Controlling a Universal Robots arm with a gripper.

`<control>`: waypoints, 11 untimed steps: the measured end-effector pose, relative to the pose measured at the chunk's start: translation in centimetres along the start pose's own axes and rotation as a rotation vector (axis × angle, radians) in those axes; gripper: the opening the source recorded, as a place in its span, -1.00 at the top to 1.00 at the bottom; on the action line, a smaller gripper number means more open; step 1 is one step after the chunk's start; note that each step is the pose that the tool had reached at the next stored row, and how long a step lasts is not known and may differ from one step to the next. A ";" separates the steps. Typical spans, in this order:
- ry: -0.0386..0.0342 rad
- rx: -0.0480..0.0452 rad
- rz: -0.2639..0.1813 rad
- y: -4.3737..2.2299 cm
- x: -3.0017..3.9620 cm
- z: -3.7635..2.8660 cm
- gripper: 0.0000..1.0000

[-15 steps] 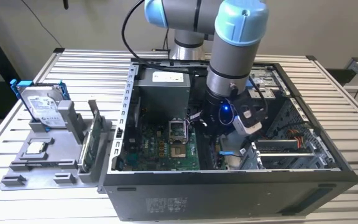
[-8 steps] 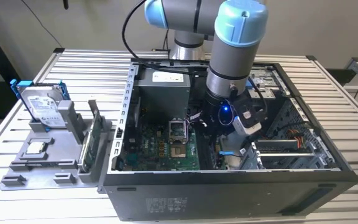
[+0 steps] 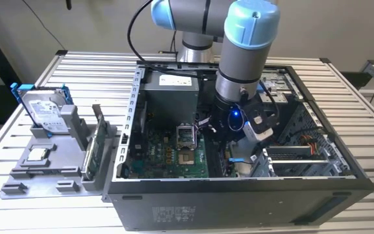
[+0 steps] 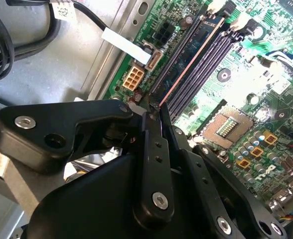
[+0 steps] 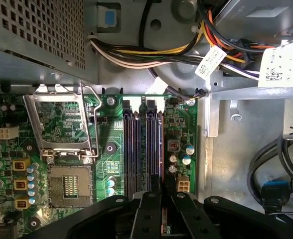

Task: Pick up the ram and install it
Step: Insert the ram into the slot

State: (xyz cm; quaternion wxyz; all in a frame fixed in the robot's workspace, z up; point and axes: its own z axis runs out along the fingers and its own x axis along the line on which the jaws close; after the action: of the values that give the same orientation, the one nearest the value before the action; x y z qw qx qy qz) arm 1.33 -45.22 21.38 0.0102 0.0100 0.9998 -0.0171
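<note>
Slatted metal table [image 3: 76, 63] carries an open computer case [image 3: 239, 195] and, to the exterior view's left, a grey holder [image 3: 41, 170]. Within the holder I see a hard drive [image 3: 46, 114] in a blue frame standing upright, a small square chip [image 3: 37, 154] lying flat, and a green card [image 3: 91, 148] standing on edge. Within the case lie the green motherboard [image 3: 174, 156] with its open processor socket [image 3: 185, 136], a grey power supply [image 3: 169, 100] towards the back, and a drive cage [image 3: 297, 153] at the exterior view's right. My arm [image 3: 242, 58] reaches down into the case beside the socket.

The second wrist view shows the gripper [image 4: 155, 110] with its two fingers [image 4: 156, 149] pressed together on the end of the ram [image 4: 189, 62], a thin stick lying along the first of the dark memory slots [image 4: 206, 69]; whether it is fully seated I cannot tell. A beige connector [image 4: 134, 78] sits just beside the slots' near end.

The first wrist view looks along the same slots [image 5: 141, 149] from above the gripper [image 5: 164, 191] and adds the socket [image 5: 69, 186] with its raised metal frame [image 5: 62, 124], a bundle of coloured wires [image 5: 151, 55], and the perforated wall of the power supply [image 5: 37, 30].
</note>
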 end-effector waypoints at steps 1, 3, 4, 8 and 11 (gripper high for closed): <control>0.0000 0.0000 0.000 0.00 0.00 0.00 0.72; 0.0000 0.0000 0.000 0.00 0.00 0.00 0.72; 0.0000 0.0001 0.000 0.00 0.00 0.00 0.72; 0.0000 0.0002 0.000 0.00 0.00 0.00 0.72; 0.0000 0.0000 0.000 0.00 0.00 0.05 0.72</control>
State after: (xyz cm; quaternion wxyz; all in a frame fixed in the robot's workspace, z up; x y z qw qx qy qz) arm 1.33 -45.22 21.33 0.0102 0.0099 0.9998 -0.0171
